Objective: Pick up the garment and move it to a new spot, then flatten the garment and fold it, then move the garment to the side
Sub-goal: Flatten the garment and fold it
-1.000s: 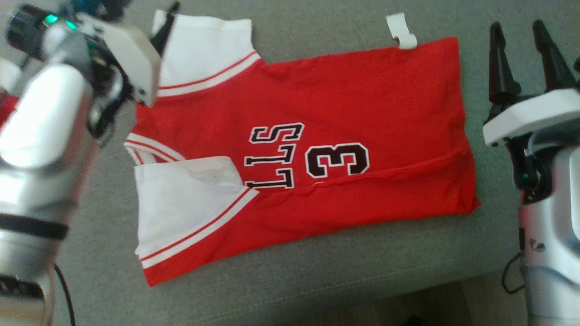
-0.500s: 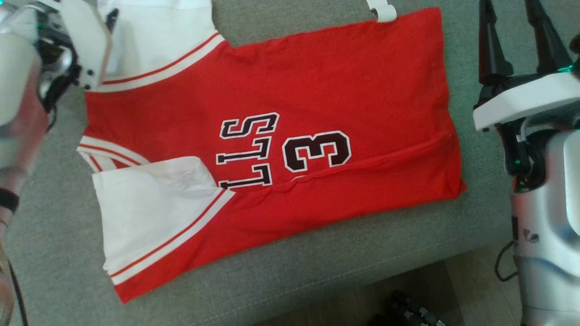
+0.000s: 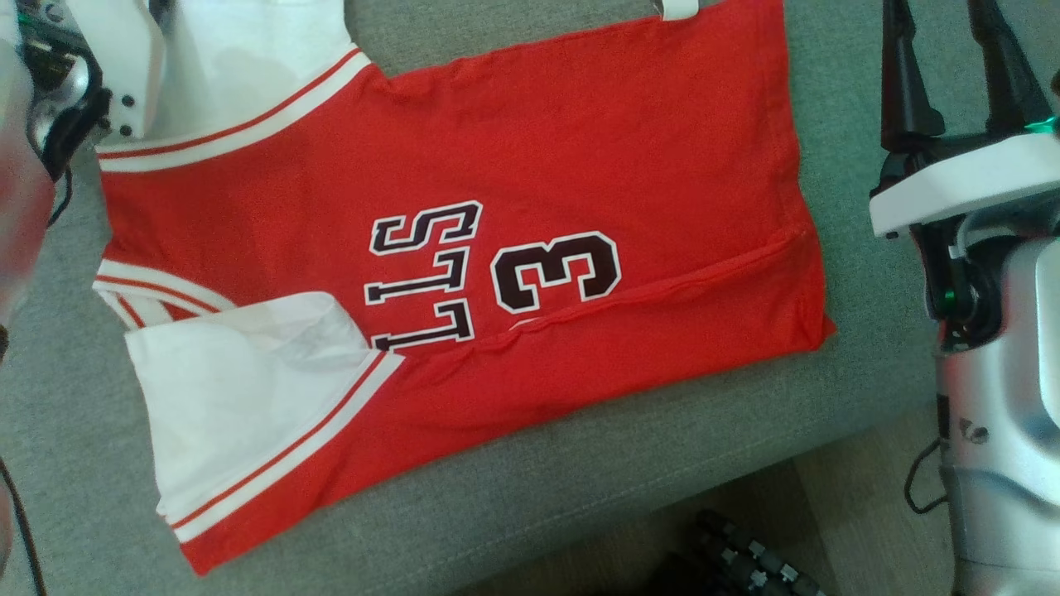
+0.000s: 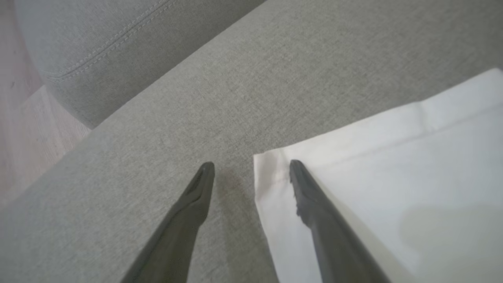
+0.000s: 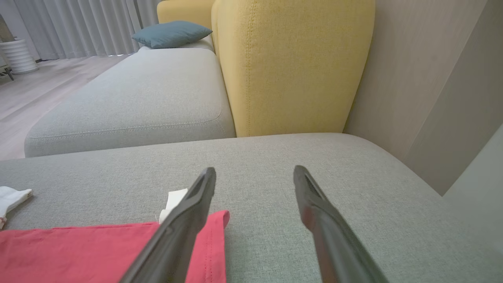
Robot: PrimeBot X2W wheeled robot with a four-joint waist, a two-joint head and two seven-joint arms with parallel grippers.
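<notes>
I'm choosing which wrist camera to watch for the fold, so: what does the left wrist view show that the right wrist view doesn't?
Left wrist view's own: the garment's white sleeve, with the open left claw astride its edge, one finger over the sleeve, the other over bare grey cushion.
Right wrist view's own: the red hem, a white tag, the yellow backrest, a blue pillow and the open right claw.
Shared: the grey cushion and pale wooden floor.
</notes>
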